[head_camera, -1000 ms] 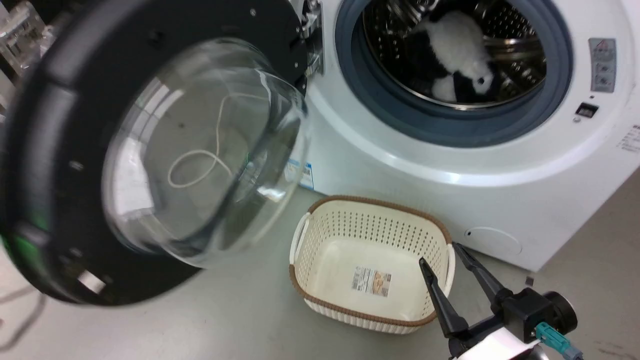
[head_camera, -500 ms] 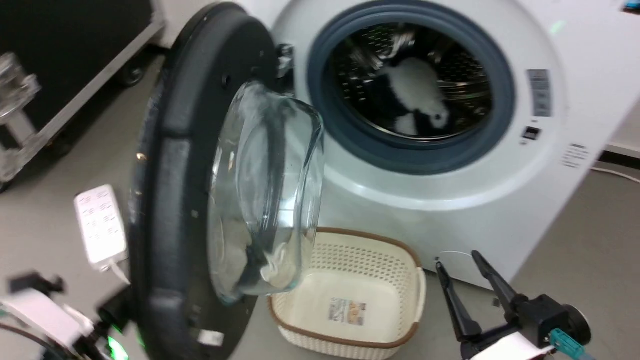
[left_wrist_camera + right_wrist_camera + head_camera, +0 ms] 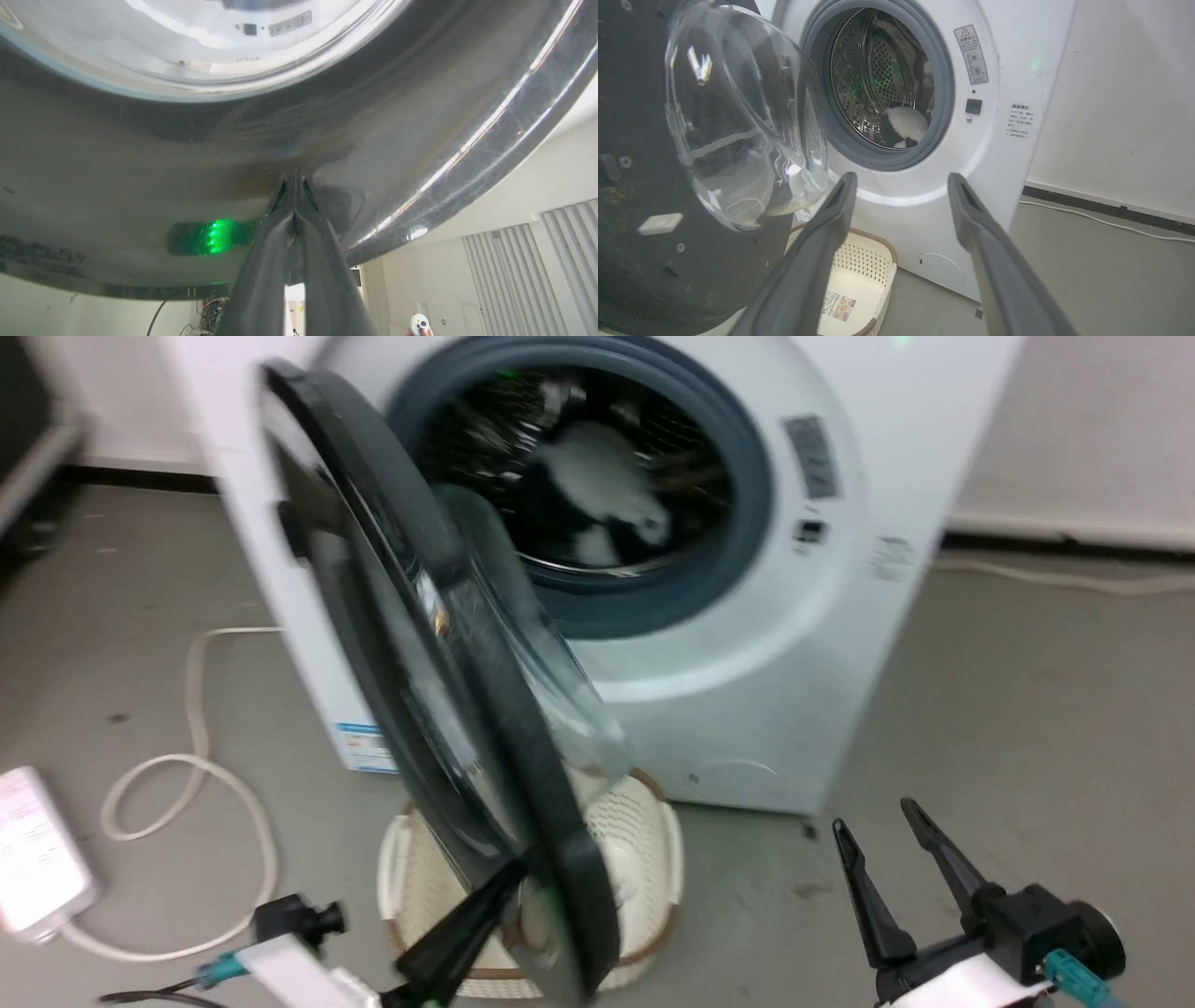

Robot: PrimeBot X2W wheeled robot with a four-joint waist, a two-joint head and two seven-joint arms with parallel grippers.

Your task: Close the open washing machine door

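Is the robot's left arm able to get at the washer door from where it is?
Likely yes: the left tool, fingers shut together, seems to touch the dark outer face of the door, with nothing between them.

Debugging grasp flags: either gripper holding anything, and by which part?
Nothing held. Left gripper, shut, has its tips against the washing machine door's outer face near the rim; right gripper open, empty.

Half-open door (image 3: pixel 392 644) before drum (image 3: pixel 859 84), basket (image 3: pixel 653 859) beneath

Head high, wrists low, door (image 3: pixel 411 672) shared
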